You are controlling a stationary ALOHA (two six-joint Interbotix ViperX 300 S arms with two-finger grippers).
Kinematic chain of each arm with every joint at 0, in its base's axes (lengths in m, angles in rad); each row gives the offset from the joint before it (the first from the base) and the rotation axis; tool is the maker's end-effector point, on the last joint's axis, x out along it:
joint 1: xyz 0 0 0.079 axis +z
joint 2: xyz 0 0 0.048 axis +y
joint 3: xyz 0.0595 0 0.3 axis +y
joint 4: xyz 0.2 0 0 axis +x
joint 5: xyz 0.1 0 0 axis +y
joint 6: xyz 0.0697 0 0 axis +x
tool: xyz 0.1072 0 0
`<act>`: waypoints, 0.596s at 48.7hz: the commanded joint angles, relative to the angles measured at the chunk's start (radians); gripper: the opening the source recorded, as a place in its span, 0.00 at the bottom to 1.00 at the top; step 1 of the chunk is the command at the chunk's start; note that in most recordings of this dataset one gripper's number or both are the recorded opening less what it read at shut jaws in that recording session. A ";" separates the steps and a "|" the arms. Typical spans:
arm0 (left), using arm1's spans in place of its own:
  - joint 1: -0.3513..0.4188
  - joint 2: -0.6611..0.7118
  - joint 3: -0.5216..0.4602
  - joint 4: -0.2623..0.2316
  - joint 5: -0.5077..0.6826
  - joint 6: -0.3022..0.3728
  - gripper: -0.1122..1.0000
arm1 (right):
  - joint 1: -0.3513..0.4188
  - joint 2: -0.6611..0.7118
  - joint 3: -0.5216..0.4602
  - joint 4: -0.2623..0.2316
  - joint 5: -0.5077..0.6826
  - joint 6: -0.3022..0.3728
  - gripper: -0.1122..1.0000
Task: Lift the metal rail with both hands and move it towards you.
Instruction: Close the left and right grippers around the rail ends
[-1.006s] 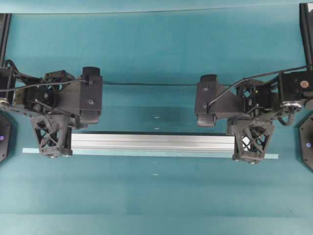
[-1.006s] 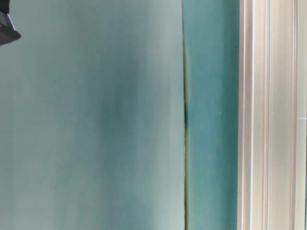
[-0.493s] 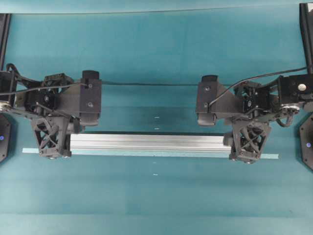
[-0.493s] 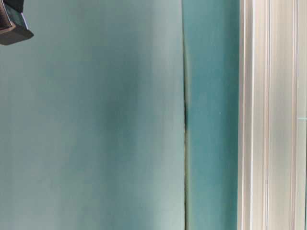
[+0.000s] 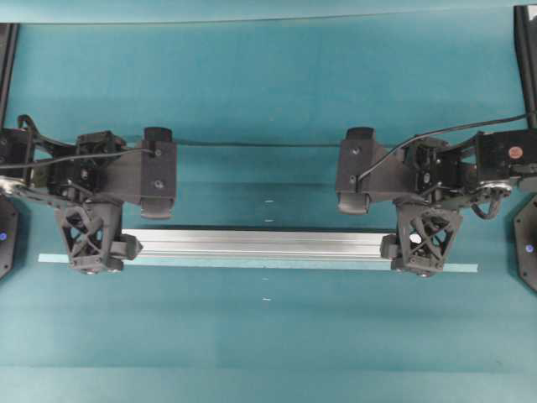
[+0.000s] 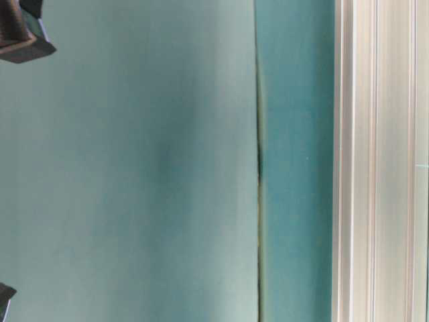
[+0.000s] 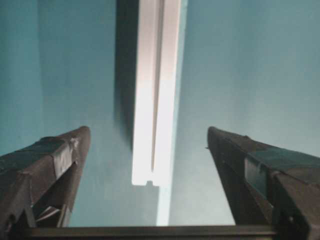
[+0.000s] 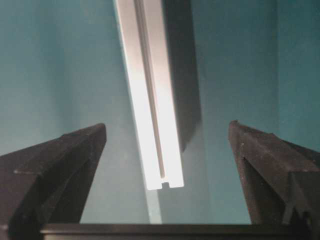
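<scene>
Between the two grippers, the metal rail [image 5: 260, 243] lies flat on the teal table surface [image 5: 268, 84], running straight across from one claw to the other in the overhead view. Its far edge throws a dark shadow line, and its near edge sits along a thin pale tape strip [image 5: 466, 268] that sticks out past both ends of the bar.

At the rail's left end stands the left gripper [image 5: 94, 243], its lattice-patterned fingers spread wide. The left wrist view shows this plainly: one black finger [image 7: 47, 170] sits well to one side of the rail's squared end [image 7: 150, 175] and the other finger well to the opposite side, with bare teal surface showing in both gaps. Neither finger touches the bar, and the rail end lies just ahead of the claw, roughly centred between its fingers.

At the rail's right end the right gripper [image 5: 424, 243] stands the same way, with its jaws fully apart. In the right wrist view the notched end of the rail [image 8: 162, 180] lies between the two dark fingers [image 8: 60, 165], clear of both, with a broad shadow beside it on the surface.

From the table-level view, the rail's grooved silver side [image 6: 382, 161] fills the right edge of the picture, a dark seam in the teal covering runs beside it, and small dark gripper parts peek in at the left corners.
</scene>
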 commanded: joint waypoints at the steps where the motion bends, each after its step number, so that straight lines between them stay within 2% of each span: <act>1: -0.006 0.006 0.000 0.002 -0.038 -0.002 0.99 | 0.005 0.018 0.005 -0.002 -0.020 0.002 1.00; 11: -0.028 0.048 0.060 0.002 -0.143 -0.006 0.99 | 0.023 0.048 0.040 0.000 -0.107 -0.008 1.00; 29: -0.020 0.086 0.141 0.002 -0.273 0.002 0.99 | 0.040 0.067 0.135 0.000 -0.238 -0.014 1.00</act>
